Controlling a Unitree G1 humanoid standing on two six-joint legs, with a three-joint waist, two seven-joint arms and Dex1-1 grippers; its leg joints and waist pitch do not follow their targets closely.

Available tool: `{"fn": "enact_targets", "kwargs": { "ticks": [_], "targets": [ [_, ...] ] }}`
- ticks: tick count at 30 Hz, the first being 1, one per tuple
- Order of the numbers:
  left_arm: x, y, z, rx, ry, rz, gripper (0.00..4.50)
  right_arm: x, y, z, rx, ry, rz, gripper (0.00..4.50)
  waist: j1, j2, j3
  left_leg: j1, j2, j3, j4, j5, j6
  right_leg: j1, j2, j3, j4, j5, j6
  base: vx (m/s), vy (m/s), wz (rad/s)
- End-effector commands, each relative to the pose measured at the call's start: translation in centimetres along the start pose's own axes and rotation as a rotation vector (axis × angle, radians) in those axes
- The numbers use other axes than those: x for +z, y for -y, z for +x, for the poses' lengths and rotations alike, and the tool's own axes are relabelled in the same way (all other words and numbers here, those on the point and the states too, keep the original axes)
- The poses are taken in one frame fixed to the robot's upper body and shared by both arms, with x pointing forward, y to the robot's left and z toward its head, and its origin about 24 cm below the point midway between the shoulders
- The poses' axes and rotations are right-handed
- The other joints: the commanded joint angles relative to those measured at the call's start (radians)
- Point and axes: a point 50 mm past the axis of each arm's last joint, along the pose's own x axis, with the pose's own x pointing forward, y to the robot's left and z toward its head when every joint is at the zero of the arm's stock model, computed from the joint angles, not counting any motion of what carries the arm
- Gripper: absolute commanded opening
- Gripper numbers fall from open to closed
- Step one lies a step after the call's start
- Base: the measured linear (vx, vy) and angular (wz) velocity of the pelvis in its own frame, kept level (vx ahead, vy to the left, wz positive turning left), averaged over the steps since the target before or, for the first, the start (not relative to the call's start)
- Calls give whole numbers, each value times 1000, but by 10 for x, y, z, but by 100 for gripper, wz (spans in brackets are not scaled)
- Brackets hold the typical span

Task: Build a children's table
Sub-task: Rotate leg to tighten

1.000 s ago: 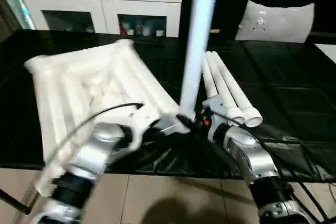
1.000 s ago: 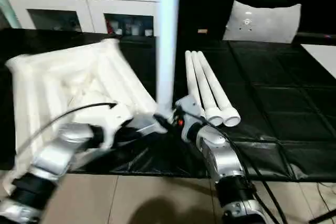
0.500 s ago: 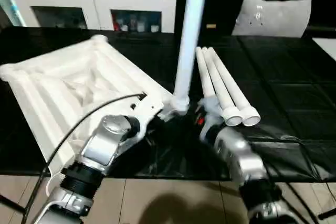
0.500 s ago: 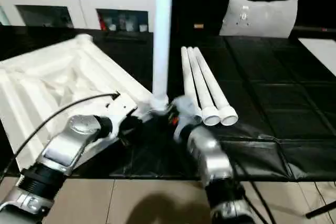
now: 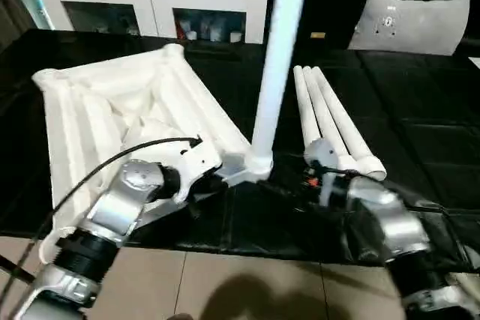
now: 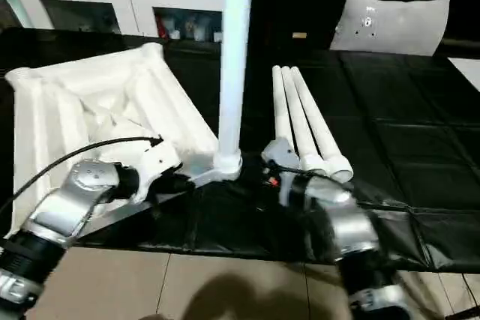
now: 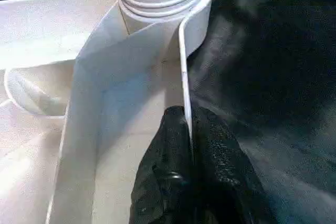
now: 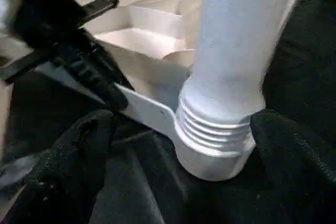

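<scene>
One leg stands threaded in the upturned tabletop's corner socket; left gripper pinches the rim, right gripper spread around the leg's base. Three legs wait beside it.

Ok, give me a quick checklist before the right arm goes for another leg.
1. Standing leg in the corner socket: ok, upright, though its thread rings show above the rim, so full seating cannot tell.
2. Left gripper pinching the tabletop wall beside that socket: ok, shut on it.
3. Right gripper free of the leg: ok, fingers stand apart on either side.
4. Three spare legs lying side by side on the black mat: ok.
5. Other sockets unblocked: cannot tell.
</scene>
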Motion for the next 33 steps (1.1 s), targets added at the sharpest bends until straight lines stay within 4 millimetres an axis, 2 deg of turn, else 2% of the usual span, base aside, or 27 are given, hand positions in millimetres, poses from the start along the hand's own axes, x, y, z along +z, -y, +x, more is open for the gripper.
{"fn": "enact_targets", "kwargs": {
  "ticks": [1, 5, 6, 7, 10, 11, 15, 18, 21, 22, 25, 26, 33],
  "targets": [
    [-3, 7, 1, -94, -20, 52, 0, 9, 0, 0, 69, -11, -32, 443, 1, 5, -63, 13, 40, -11, -70, -226, 40, 52, -82, 50, -71, -262, -176, 0, 0, 0],
    [-7, 10, -6, -190, -32, 89, 0, 10, 3, 1, 112, -71, -87, 443, 3, 5, -65, 13, 40, -11, -68, -204, 38, 50, -83, 50, -68, -250, -185, 0, 0, 0],
    [-8, 11, -7, -202, -33, 95, 0, 10, 3, 2, 115, -73, -88, 443, 0, -7, -66, 11, 40, -9, -67, -192, 40, 51, -80, 49, -65, -234, -190, 0, 0, 0],
    [-9, 13, -8, -229, -38, 104, 0, 10, 4, 4, 121, -73, -88, 443, 5, 1, -65, 13, 41, -10, -67, -184, 40, 50, -82, 50, -62, -223, -197, 0, 0, 0],
    [-13, 17, -13, -301, -53, 149, 0, 10, 4, 10, 165, -65, -69, 443, 9, 6, -67, 13, 43, -9, -66, -180, 40, 50, -81, 50, -58, -196, -207, 0, 0, 0],
    [-14, 18, -13, -310, -57, 153, 0, 10, 3, 12, 175, -64, -63, 416, 10, 5, -68, 13, 43, -9, -66, -180, 41, 50, -81, 49, -56, -189, -210, 0, 0, 0],
    [-16, 18, -15, -330, -72, 163, 0, 8, -1, 18, 231, -88, -69, 396, 14, 6, -66, 15, 44, -8, -68, -198, 30, 49, -82, 49, -56, -199, -210, 0, 0, 0],
    [-15, 17, -16, -333, -70, 166, 0, 7, -2, 20, 249, -92, -73, 359, 16, 4, -66, 15, 44, -9, -68, -208, 23, 50, -83, 50, -58, -222, -204, 0, 0, 0],
    [-15, 18, -16, -343, -67, 173, 0, 7, -3, 21, 267, -87, -72, 344, 16, 4, -67, 14, 43, -9, -68, -201, 24, 51, -83, 51, -57, -220, -200, 0, 0, 0],
    [-15, 18, -16, -347, -67, 176, 0, 7, -3, 22, 271, -86, -71, 329, 17, 0, -67, 14, 43, -8, -67, -196, 26, 51, -82, 50, -57, -215, -201, 0, 0, 0],
    [-15, 18, -16, -353, -68, 182, 0, 6, -2, 22, 279, -89, -72, 309, 17, 3, -68, 14, 44, -8, -66, -187, 30, 50, -82, 50, -54, -203, -206, 0, 0, 0],
    [-15, 18, -16, -353, -68, 182, 0, 6, -2, 21, 280, -89, -72, 285, 17, 2, -67, 14, 44, -8, -66, -187, 30, 50, -82, 50, -54, -202, -208, 0, 0, 0],
    [-17, 18, -18, -354, -73, 181, 0, 5, -4, 22, 302, -83, -66, 265, 17, 1, -67, 13, 43, -8, -66, -185, 32, 50, -82, 50, -55, -216, -203, 0, 0, 0]
  ]
}}
